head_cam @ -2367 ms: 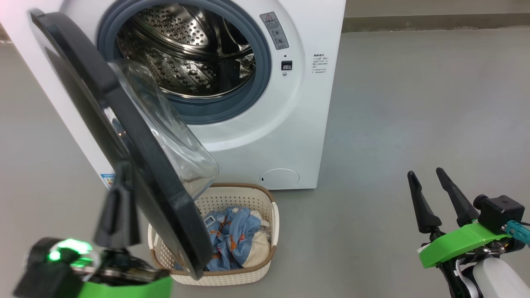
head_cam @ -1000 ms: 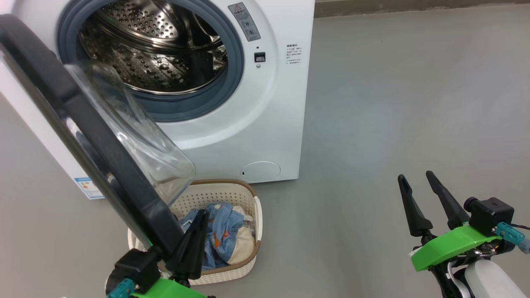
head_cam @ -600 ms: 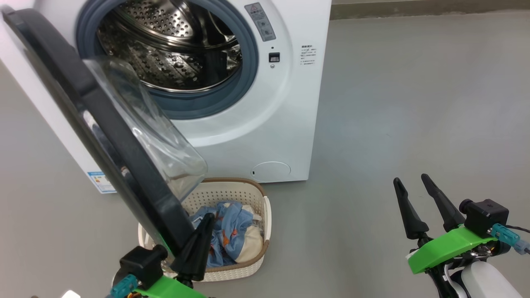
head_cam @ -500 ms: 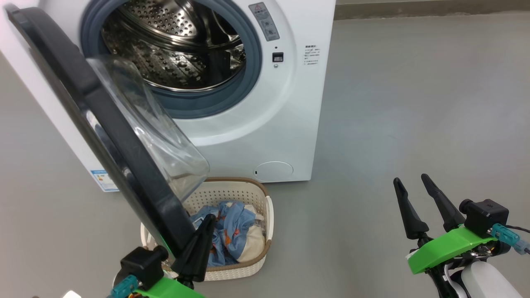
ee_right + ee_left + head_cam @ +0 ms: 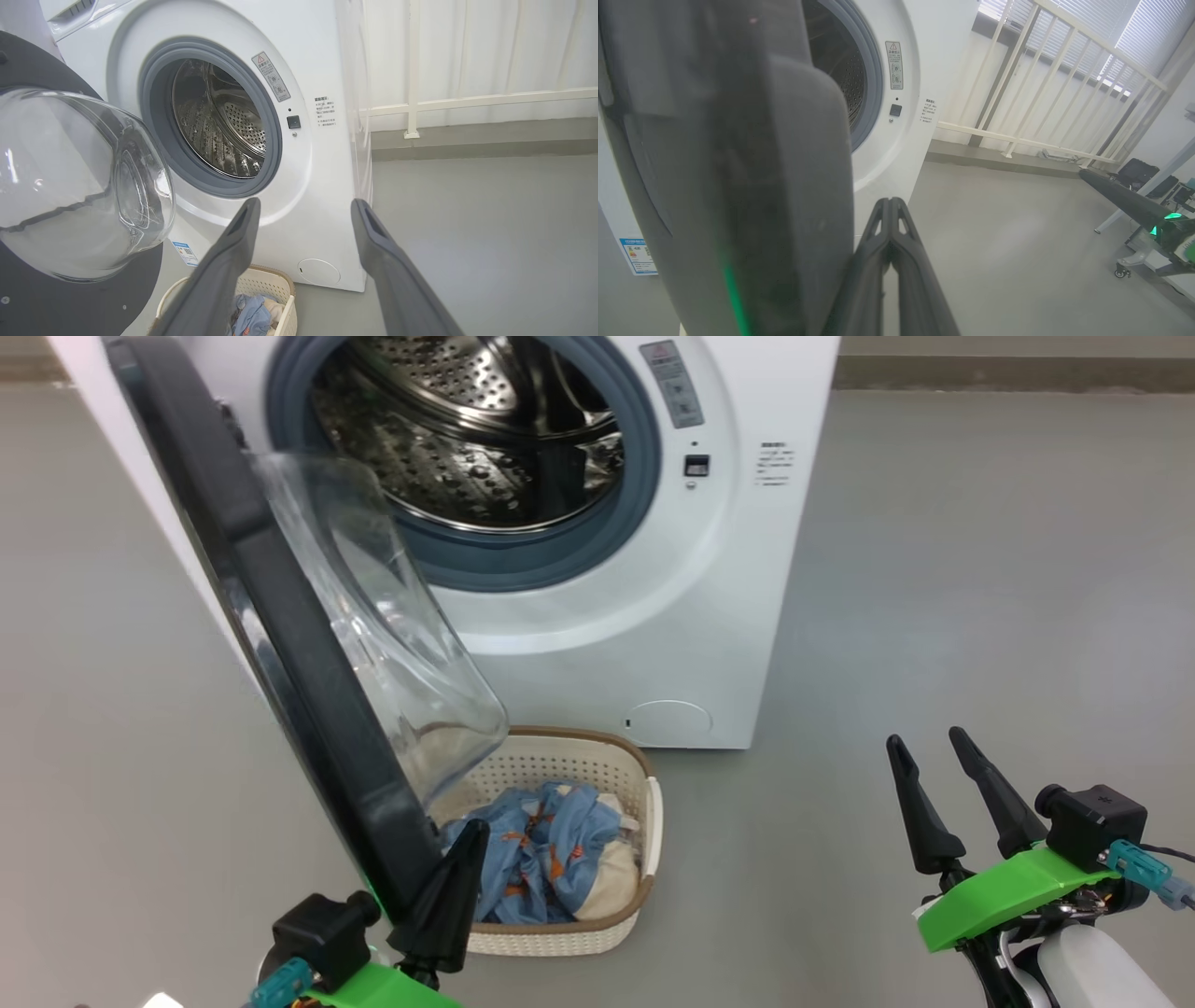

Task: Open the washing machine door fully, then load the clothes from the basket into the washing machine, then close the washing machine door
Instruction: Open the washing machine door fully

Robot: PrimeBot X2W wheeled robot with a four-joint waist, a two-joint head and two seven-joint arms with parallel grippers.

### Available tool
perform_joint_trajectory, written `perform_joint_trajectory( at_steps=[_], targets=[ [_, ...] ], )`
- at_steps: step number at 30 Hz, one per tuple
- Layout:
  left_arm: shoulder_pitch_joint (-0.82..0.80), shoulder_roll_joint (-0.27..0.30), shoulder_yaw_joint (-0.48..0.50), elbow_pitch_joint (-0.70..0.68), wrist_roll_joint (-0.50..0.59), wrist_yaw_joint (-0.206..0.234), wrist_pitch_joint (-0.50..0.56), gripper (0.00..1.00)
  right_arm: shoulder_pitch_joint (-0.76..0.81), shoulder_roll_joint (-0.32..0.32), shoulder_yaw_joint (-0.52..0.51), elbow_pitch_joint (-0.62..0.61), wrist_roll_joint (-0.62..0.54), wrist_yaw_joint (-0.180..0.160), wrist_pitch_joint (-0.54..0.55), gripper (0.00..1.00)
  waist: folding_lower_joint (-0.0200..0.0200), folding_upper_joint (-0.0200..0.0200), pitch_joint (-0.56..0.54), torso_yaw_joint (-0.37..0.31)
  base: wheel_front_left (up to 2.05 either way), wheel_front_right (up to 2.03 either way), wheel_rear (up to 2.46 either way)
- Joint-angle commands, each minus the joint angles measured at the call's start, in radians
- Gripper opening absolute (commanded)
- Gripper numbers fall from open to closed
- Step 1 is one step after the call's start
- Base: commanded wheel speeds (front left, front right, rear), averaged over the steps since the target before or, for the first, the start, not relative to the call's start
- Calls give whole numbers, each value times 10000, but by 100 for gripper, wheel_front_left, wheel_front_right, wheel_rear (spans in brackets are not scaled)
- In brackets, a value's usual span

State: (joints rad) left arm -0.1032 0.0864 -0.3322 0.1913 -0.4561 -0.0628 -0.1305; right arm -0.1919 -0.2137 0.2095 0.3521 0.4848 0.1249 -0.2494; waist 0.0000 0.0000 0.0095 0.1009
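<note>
The washing machine point(image 5: 747, 616) stands with its steel drum point(image 5: 485, 439) exposed. Its door point(image 5: 308, 691) swings out to the left, seen nearly edge-on, with the glass bowl point(image 5: 401, 644) facing right over the basket point(image 5: 651, 831). The clothes point(image 5: 546, 859) lie bundled in that basket. My left gripper point(image 5: 476, 826) is shut, empty, close beside the door's lower rim on the bowl side; in the left wrist view the left gripper point(image 5: 889, 201) has the black rim point(image 5: 738, 186) just to its left. My right gripper point(image 5: 926, 739) hovers open over the floor at right, also the right gripper point(image 5: 304, 201).
A white railing point(image 5: 1017, 140) and blinds run behind the machine. A wheeled frame point(image 5: 1125, 261) stands far right. The round cap point(image 5: 667, 721) sits low on the machine's front, a blue label sticker point(image 5: 637, 249) on its lower left. Grey floor point(image 5: 980, 569) spreads to the right.
The head camera has turned, sliding the whole scene right. Earlier my left gripper was by the door's outer face; now it is at the inner lower rim. The right gripper has moved slightly.
</note>
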Motion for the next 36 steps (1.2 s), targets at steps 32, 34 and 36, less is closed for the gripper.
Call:
perform_joint_trajectory(
  at_steps=[32,34,36],
  targets=[
    [-448,1584,1688,-300,-449,895,436,0,-42,185,-145,-318,40,58,-124,100,0,0,256,2356,0,0,0],
    [-554,1787,1838,-190,-470,920,501,0,-92,189,-161,-351,40,58,-124,100,0,0,326,2453,0,0,0],
    [-663,1947,1981,-65,-529,918,538,0,-136,164,-181,-385,41,58,-124,100,0,0,413,2560,0,0,0]
  ],
)
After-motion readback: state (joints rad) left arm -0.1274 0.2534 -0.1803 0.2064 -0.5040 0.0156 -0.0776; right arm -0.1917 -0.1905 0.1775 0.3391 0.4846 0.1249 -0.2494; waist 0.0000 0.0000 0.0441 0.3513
